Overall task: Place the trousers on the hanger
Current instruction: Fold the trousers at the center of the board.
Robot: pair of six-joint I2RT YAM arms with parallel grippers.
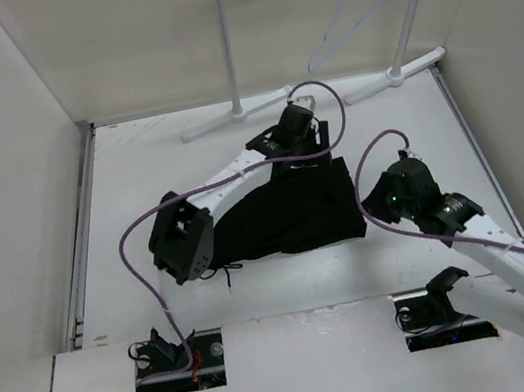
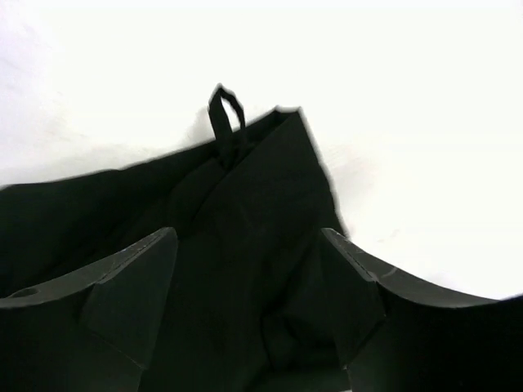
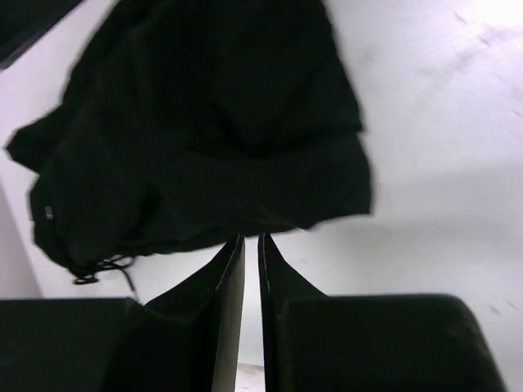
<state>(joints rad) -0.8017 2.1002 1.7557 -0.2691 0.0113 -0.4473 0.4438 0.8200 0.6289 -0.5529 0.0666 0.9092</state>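
Note:
The black trousers (image 1: 291, 213) lie folded flat in the middle of the table. My left gripper (image 1: 318, 149) hovers over their far edge. In the left wrist view this gripper (image 2: 249, 245) is open, with dark cloth (image 2: 245, 212) spread under and between its fingers (image 2: 135, 286), and a small fabric loop (image 2: 227, 114) sticks out at the far corner. My right gripper (image 1: 372, 205) sits just off the trousers' right edge. In the right wrist view it (image 3: 251, 238) is shut with nothing in it, its tips at the cloth's hem (image 3: 245, 163). The pale wire hanger (image 1: 356, 7) hangs on the rack.
A white tubular garment rack (image 1: 226, 40) stands at the back, its feet (image 1: 228, 118) on the table's far edge. White walls close in both sides. A drawstring (image 1: 227, 271) trails from the trousers' near left corner. Purple cables (image 1: 141, 258) loop along both arms.

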